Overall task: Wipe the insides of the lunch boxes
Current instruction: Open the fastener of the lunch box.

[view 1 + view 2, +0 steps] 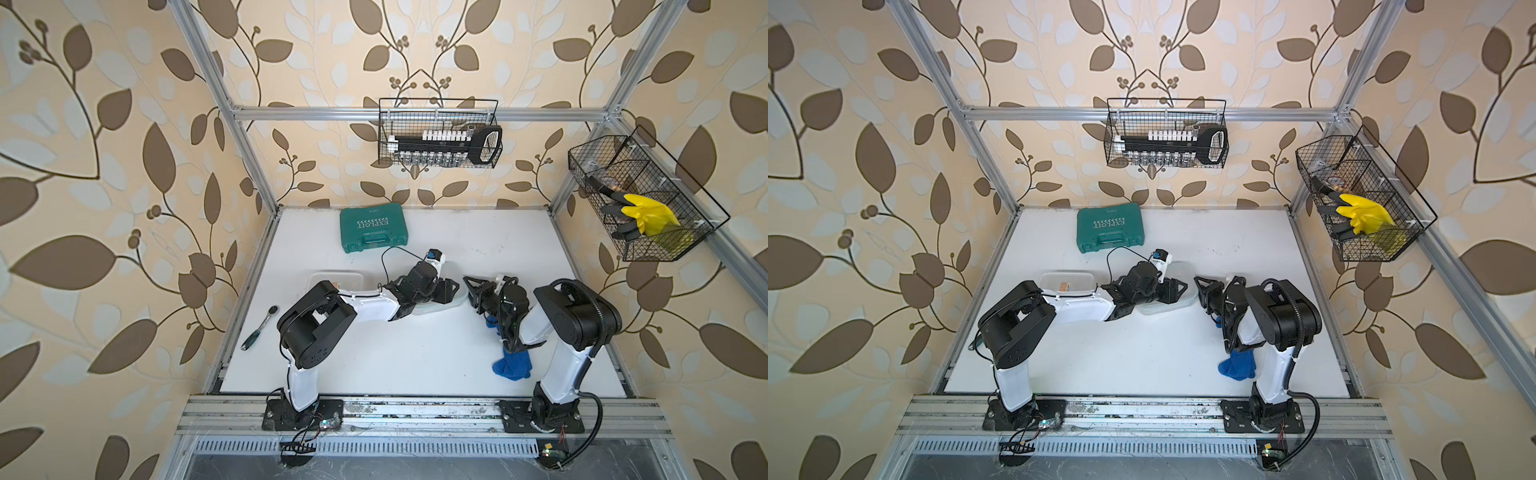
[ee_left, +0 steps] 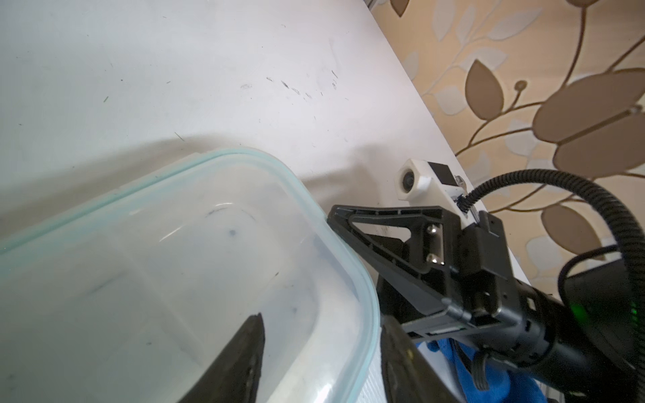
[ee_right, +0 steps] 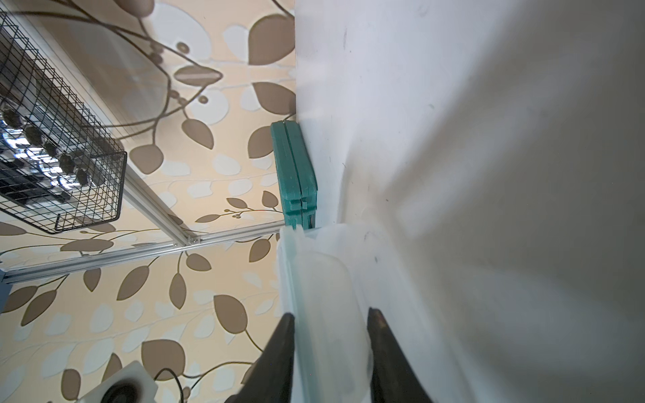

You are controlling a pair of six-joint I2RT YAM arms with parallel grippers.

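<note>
A clear lunch box [image 1: 451, 300] with a pale green rim stands open at mid-table, between my two grippers. In the left wrist view my left gripper [image 2: 321, 321] straddles its wall [image 2: 349, 265]. One finger is inside the tub and one outside, with a gap to the wall. My right gripper [image 3: 331, 310] holds the tub's end [image 3: 328, 296] from rim to base, and its upper finger [image 2: 391, 211] touches the rim. A second clear lunch box [image 1: 332, 279] sits behind the left arm. A blue cloth [image 1: 512, 365] lies under the right arm, and neither gripper holds it.
A teal tool case [image 1: 371, 227] lies at the back of the table. A ratchet wrench [image 1: 259, 328] is near the left edge. Wire baskets hang on the back frame [image 1: 440, 133] and the right frame [image 1: 640, 195].
</note>
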